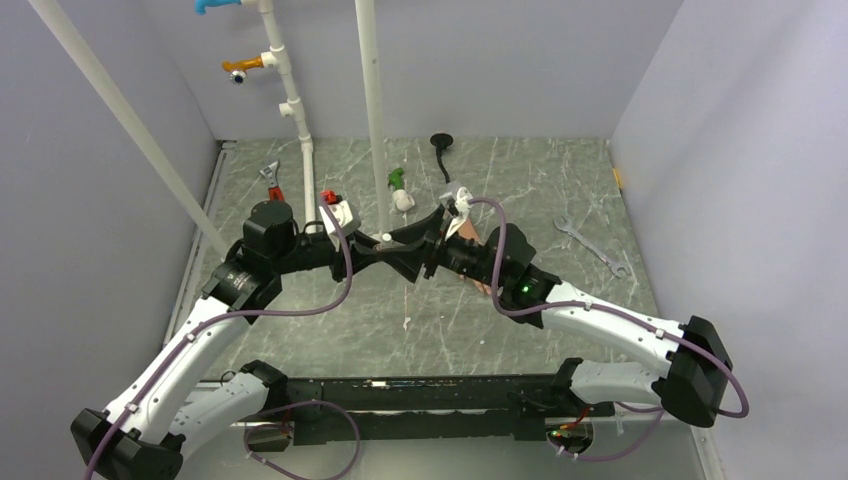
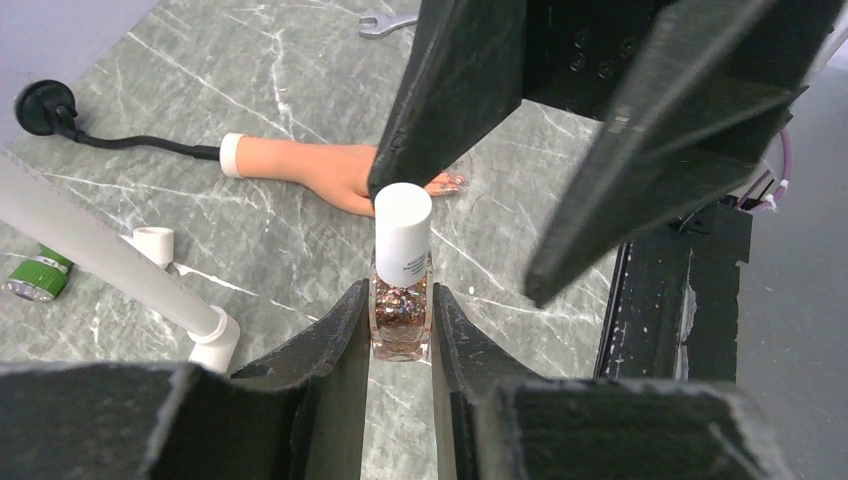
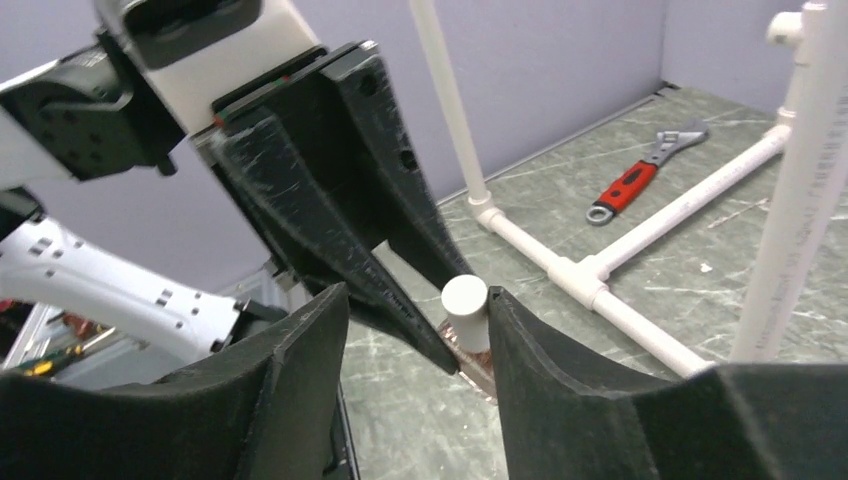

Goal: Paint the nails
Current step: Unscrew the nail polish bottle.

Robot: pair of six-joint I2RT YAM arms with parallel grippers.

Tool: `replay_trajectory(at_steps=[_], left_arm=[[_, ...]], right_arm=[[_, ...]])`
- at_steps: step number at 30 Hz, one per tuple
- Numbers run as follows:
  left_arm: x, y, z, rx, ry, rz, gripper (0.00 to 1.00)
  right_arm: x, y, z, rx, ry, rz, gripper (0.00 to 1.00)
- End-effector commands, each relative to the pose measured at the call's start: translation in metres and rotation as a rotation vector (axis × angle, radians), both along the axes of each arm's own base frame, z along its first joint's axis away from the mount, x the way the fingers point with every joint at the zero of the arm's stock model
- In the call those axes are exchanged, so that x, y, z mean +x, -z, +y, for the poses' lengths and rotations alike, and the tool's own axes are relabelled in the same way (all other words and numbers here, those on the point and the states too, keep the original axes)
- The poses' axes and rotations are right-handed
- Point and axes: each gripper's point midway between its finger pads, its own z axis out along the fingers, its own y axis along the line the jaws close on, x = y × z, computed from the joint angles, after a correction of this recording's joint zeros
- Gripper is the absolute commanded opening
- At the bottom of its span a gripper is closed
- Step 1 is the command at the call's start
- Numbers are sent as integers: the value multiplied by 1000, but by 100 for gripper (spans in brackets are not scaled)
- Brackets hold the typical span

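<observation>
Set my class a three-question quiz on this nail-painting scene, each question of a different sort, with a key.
1. True or false: the left pincer is shut on the polish bottle.
2. How does the right pincer stand at the bottle's white cap? A) shut on it B) open, a jaw either side C) far off to one side
3. Fill in: the rubber hand with the nails lies on the ____.
Key: 1 true; 2 B; 3 table.

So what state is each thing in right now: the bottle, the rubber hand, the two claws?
polish bottle: upright, white cap on, clamped.
left gripper: shut on the bottle.
right gripper: open, straddling the cap.
mannequin hand: lying flat on the table, untouched.
nails: mostly hidden, paint unclear.
</observation>
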Motion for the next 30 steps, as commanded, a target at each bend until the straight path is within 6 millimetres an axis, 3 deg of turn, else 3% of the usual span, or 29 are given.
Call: replay_trajectory(at_steps=[1, 9, 18, 25, 30], left_arm=[[2, -24, -1, -50, -7, -69, 0], [1, -25, 0, -52, -10, -75, 0], [0, -26, 0, -53, -4, -74, 0], [0, -25, -1, -52, 0, -70, 0], [-1, -24, -1, -52, 4, -72, 0]], right_arm=[[16, -26, 3, 56, 89, 20, 52], [28, -24, 1, 45, 183, 31, 46], [25, -12, 12, -4, 143, 37, 42], [19, -10, 17, -17, 102, 8, 24], [6, -7, 17, -38, 32, -108, 2]])
